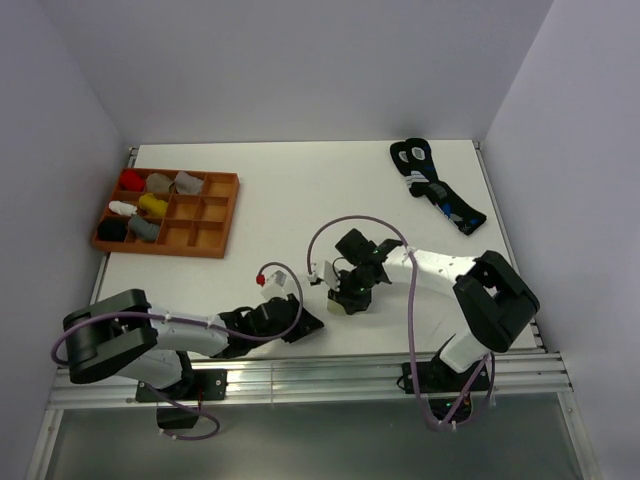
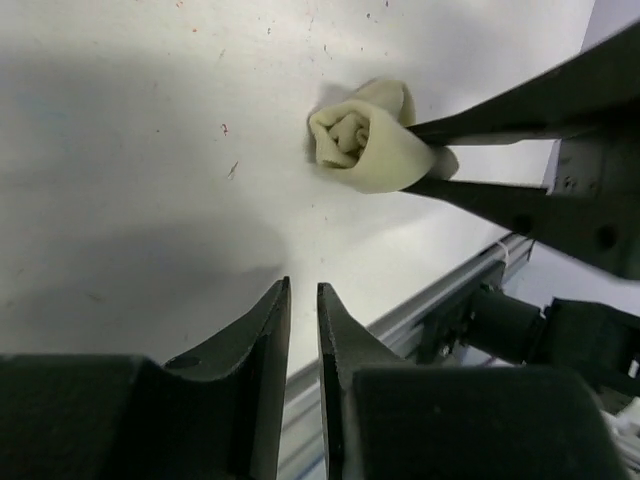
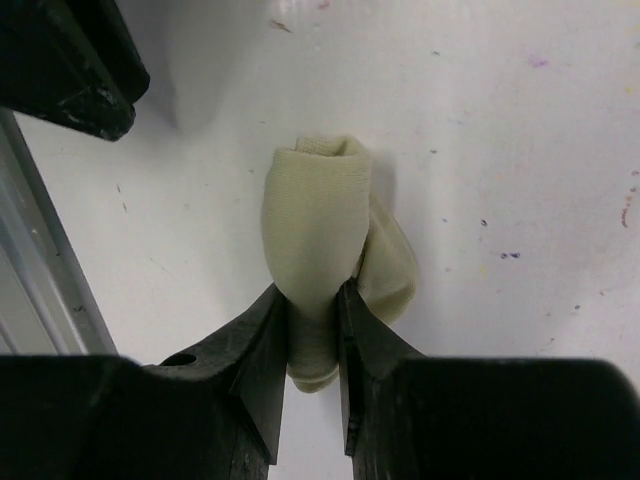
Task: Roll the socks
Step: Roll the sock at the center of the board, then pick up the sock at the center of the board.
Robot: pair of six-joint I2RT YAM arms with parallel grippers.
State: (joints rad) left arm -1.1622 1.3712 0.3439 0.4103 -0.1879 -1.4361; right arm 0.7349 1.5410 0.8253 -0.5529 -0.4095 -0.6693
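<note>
The pale cream-yellow sock (image 3: 315, 215) is rolled into a tight bundle and rests on the white table. My right gripper (image 3: 312, 290) is shut on one end of the roll. In the left wrist view the roll (image 2: 360, 145) shows its spiral end, with the right gripper (image 2: 412, 155) pinching it from the right. My left gripper (image 2: 303, 285) is empty, its jaws all but closed, and sits apart from the roll near the table's front edge. In the top view the left gripper (image 1: 305, 325) lies just left of the right gripper (image 1: 338, 300), which partly hides the roll. The taupe sock is in the tray at the back left.
A wooden compartment tray (image 1: 215, 215) with small coloured sock bundles stands at the back left. A pair of black socks (image 1: 435, 185) with blue-and-white marks lies at the back right. The metal rail (image 2: 440, 300) of the table's front edge runs close to both grippers.
</note>
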